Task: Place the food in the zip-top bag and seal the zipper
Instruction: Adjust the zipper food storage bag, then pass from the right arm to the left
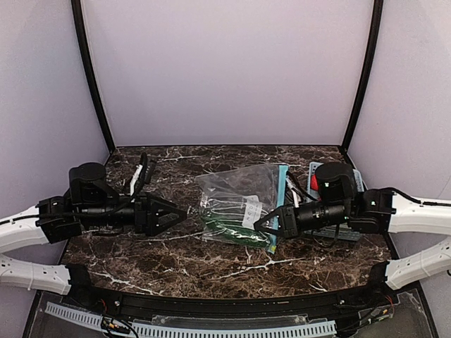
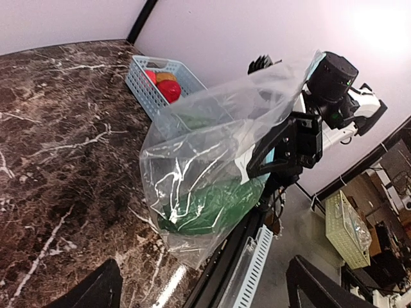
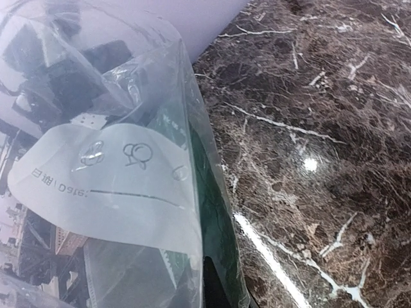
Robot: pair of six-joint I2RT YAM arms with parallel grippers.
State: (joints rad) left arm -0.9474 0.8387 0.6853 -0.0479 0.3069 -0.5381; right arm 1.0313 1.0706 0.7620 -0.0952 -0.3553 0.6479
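Two claws face each other across a dark brown marble-patterned worktop [image 1: 127, 260] veined with white and glossy under the light. Between them lies the zip-top bag [image 1: 236, 201], clear crinkled film puffed up into loose folds, with a rounded white label [image 3: 109, 179] printed in grey.

The right claw [image 1: 268, 224] is clamped shut on the bag's right edge, at or just beside the zipper [image 1: 282, 193], a narrow teal strip running away from the claw towards the back of the worktop. Whether the strip is pressed closed cannot be told. The right forearm lies nearly level and reaches in from the right.

The left claw [image 1: 176, 213] stands wide open and holds nothing. Its black, wedge-shaped fingers [image 2: 90, 289] point at the bag's left side, close to it but apart. That forearm is also nearly level, stretched in from the left.

Inside the bag, ahead of the right claw's tips, the dark-green food item [image 2: 205, 208] sits low against the film.

Behind the right claw, beside its wrist, stands a light-blue plastic basket [image 2: 144, 80] with slotted walls. It holds two round red fruits [image 2: 170, 91] and a brown-orange oval fruit [image 2: 166, 77].
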